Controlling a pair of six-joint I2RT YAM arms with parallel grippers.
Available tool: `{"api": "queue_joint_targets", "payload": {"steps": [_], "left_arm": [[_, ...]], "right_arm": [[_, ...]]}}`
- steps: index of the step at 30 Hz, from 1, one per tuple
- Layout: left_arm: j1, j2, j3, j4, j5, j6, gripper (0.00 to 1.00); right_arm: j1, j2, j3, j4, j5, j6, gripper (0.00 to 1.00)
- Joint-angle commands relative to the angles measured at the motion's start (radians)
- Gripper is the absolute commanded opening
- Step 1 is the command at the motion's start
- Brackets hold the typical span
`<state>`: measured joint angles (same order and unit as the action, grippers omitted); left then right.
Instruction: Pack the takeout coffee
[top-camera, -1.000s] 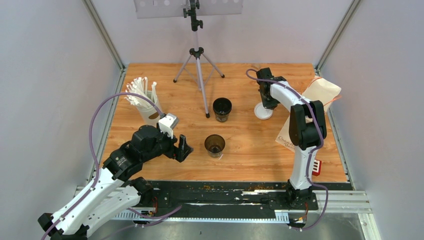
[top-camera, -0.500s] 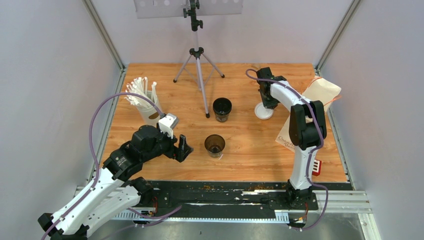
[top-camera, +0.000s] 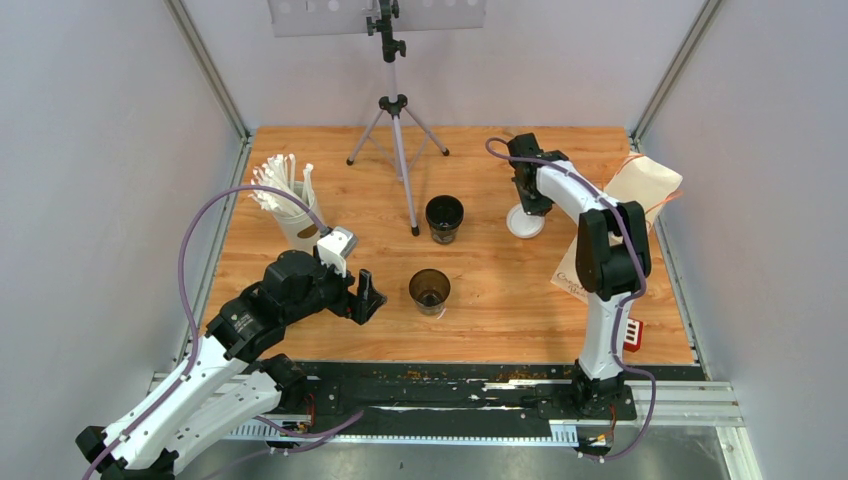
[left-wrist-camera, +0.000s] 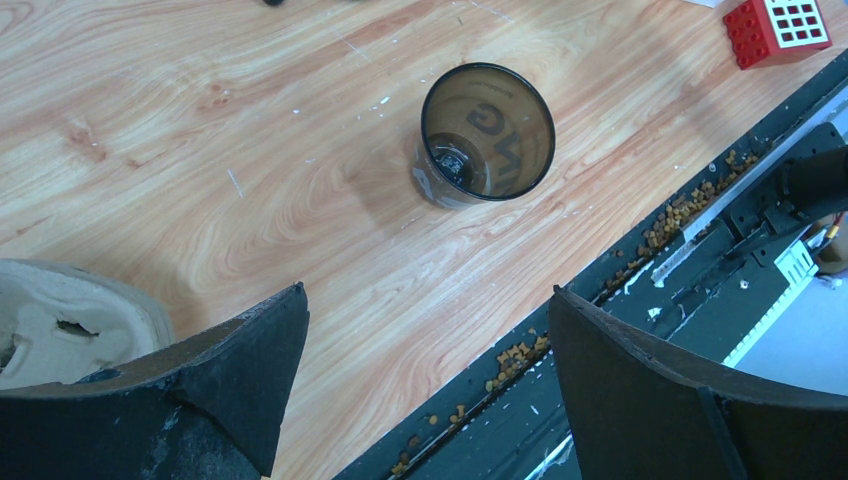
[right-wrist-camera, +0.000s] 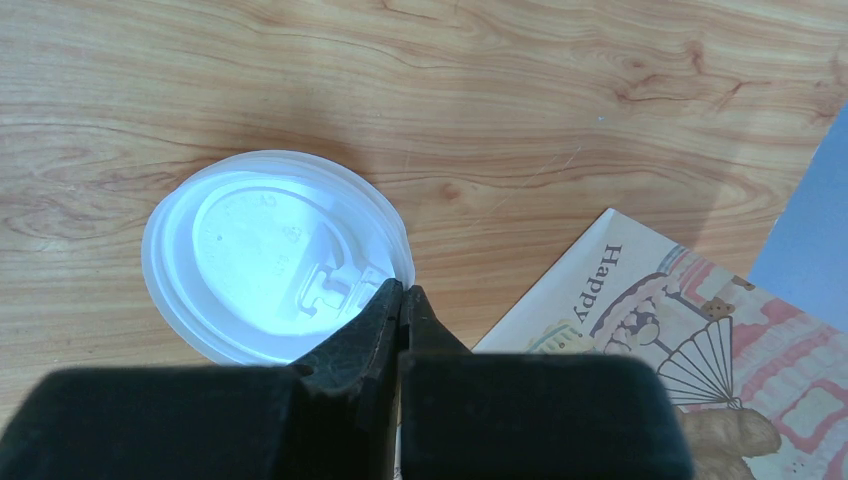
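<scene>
Right fingers: closed to a thin seam, pinching the near rim of the round white plastic lid. The lid is low over the wooden bench, near the printed paper bag. Cannot tell whether it is resting or just lifted.

Risk: this is an edge pinch on thin, flexible plastic. The rim could slip free, or the lid could swing and hang tilted. A tilted lid would likely seat crookedly, and pressing it down could tip a light open cup. The rim looks doubled, possibly two nested lids, so one could drop in transit. Unconfirmed.

Left fingers: spread wide, holding nothing, just left of the nearer cup.

Two small dark see-through plastic cups with pale lettering stand upright, open and unlidded: nearer cup mid-bench, farther cup behind it. The lid is well apart, to their right.
</scene>
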<state>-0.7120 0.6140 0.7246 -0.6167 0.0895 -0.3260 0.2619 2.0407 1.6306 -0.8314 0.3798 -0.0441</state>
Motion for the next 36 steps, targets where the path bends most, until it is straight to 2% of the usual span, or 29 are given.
{"api": "queue_joint_targets", "payload": {"steps": [1, 8, 14, 19, 23, 26, 36], "left_arm": [[-0.003, -0.002, -0.007, 0.043, 0.004, 0.027, 0.96], [-0.003, 0.002, -0.007, 0.042, 0.005, 0.027, 0.96], [-0.003, 0.003, -0.007, 0.040, 0.004, 0.028, 0.96], [-0.003, 0.004, -0.007, 0.042, 0.004, 0.027, 0.96], [-0.003, 0.005, -0.006, 0.041, 0.005, 0.027, 0.96], [-0.003, 0.005, -0.007, 0.042, 0.004, 0.027, 0.96], [-0.003, 0.007, -0.007, 0.042, 0.005, 0.027, 0.96]], "right_arm": [[0.020, -0.007, 0.034, 0.001, 0.067, -0.025, 0.00], [0.049, -0.014, 0.029, 0.021, 0.106, -0.048, 0.05], [0.060, -0.005, 0.021, 0.029, 0.122, -0.062, 0.03], [0.063, -0.007, 0.015, 0.041, 0.123, -0.071, 0.08], [0.066, 0.000, 0.012, 0.044, 0.127, -0.080, 0.07], [0.069, 0.001, 0.008, 0.049, 0.121, -0.086, 0.00], [0.088, -0.011, 0.011, 0.048, 0.132, -0.098, 0.00]]}}
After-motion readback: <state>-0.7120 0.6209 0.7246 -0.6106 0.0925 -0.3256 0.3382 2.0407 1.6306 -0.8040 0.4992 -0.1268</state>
